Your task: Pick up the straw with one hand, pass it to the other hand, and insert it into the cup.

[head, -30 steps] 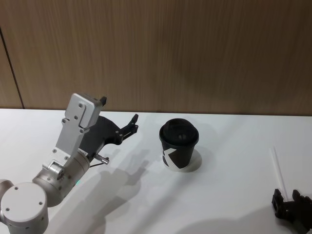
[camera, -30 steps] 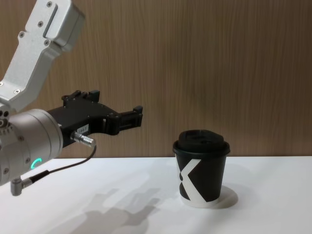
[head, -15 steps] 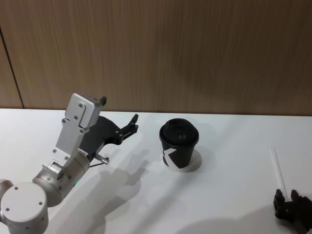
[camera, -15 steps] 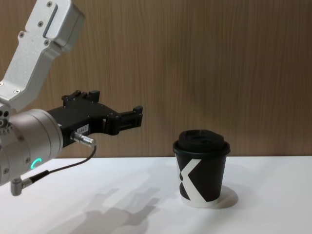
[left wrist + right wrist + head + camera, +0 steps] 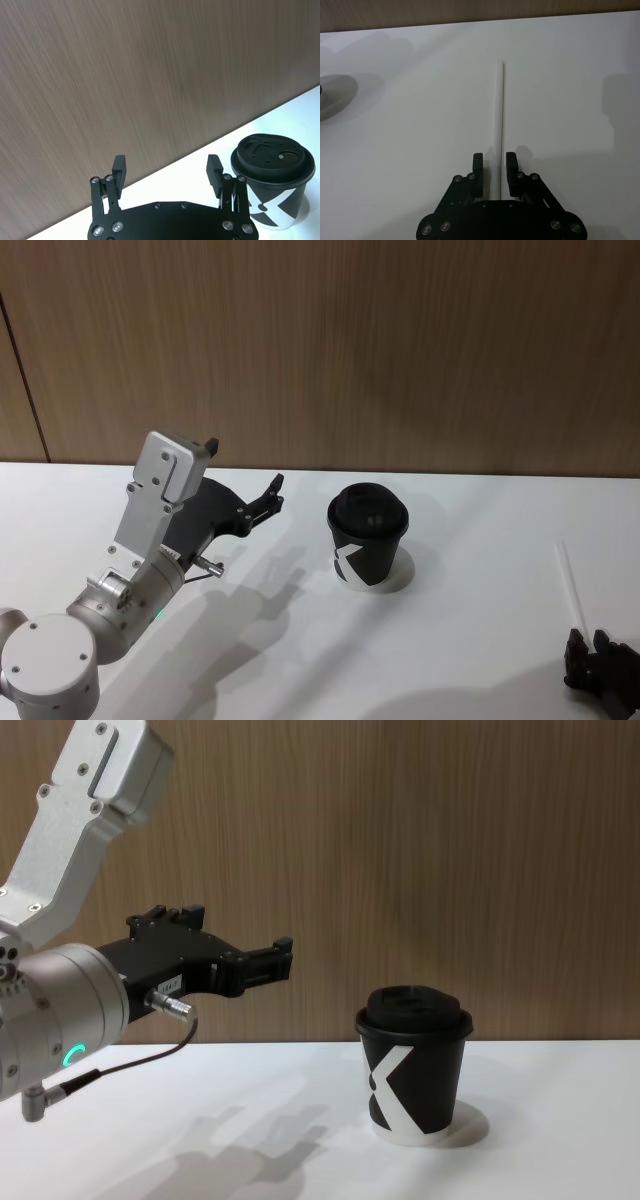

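A long, thin, straight white straw (image 5: 502, 110) lies flat on the white surface (image 5: 470, 640), well to the right of a small black paper cup (image 5: 414, 1085). The cup stands upright, bearing a white angular mark and a black domed lid.

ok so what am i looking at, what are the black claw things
A two-armed robot at a white table. One picture looks down from its head, one across from its chest, one from each wrist. The black claws are its grippers. The left gripper, on the silver arm, hangs open in the air left of the lidded black cup. The right gripper sits low, open, fingers either side of a white straw lying flat on the table. Nothing is held.
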